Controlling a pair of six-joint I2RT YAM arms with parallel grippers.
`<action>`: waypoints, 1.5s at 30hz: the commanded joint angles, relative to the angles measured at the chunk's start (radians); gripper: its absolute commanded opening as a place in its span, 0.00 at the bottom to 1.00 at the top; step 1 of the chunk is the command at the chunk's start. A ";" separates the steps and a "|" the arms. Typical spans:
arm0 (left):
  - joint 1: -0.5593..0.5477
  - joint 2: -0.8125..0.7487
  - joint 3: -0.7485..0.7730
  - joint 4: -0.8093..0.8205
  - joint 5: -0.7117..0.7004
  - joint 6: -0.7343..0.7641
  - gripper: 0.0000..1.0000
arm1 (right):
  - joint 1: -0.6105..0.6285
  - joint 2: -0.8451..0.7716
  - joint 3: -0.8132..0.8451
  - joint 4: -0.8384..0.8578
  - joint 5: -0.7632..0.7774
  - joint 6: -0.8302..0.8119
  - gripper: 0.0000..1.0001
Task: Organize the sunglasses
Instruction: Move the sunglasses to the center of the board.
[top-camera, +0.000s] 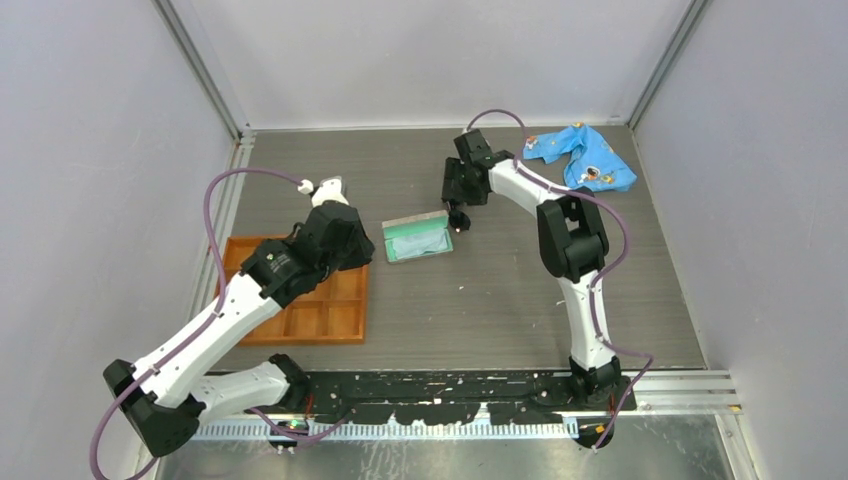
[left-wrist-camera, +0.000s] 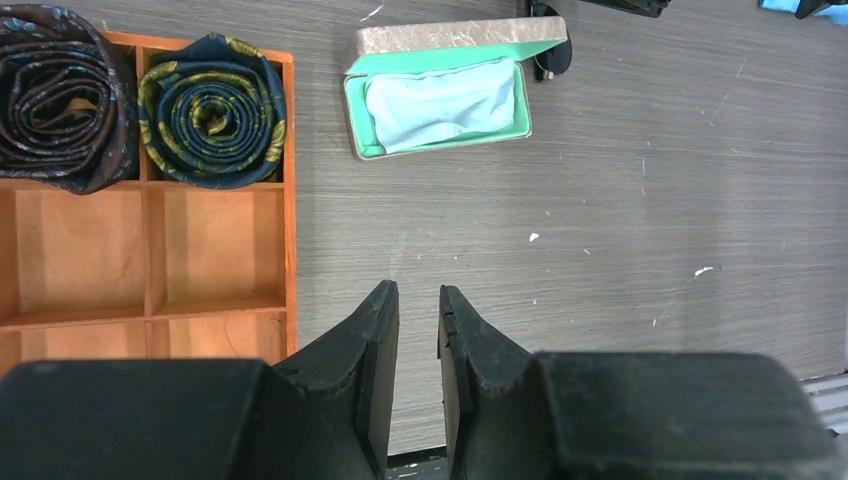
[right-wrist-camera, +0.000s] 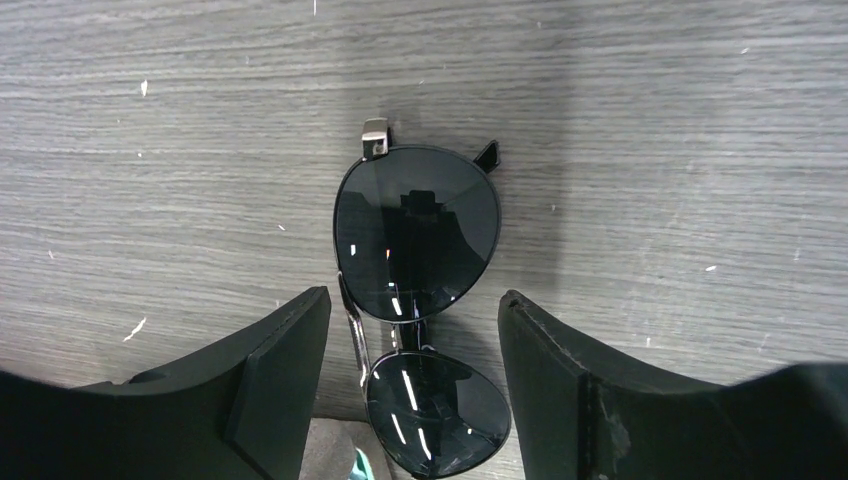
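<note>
Grey wood-grain table (top-camera: 500, 300) between pale walls (top-camera: 420, 60) bears sunglasses (right-wrist-camera: 418, 290) beside case (top-camera: 418, 240).

Table (top-camera: 500, 300) carries tray (top-camera: 300, 338), case (top-camera: 418, 240), cloth (top-camera: 585, 155), sunglasses (right-wrist-camera: 415, 235).

Top external looks steeply down from above the near edge over the whole surface (top-camera: 500, 300); left wrist looks obliquely down from mid height, sharing the open case (top-camera: 418, 240) and orange tray (top-camera: 335, 322) with it; right wrist faces straight down, close above the sunglasses (right-wrist-camera: 415, 235).
</note>
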 joint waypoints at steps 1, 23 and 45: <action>-0.004 -0.007 0.015 -0.006 0.009 -0.005 0.23 | 0.020 0.003 0.028 0.003 -0.002 -0.010 0.68; -0.004 -0.053 -0.018 0.014 0.023 -0.001 0.23 | 0.046 0.033 0.039 -0.019 0.120 -0.032 0.48; -0.004 -0.050 -0.037 0.065 0.080 -0.003 0.24 | 0.037 -0.346 -0.453 -0.017 0.277 -0.201 0.42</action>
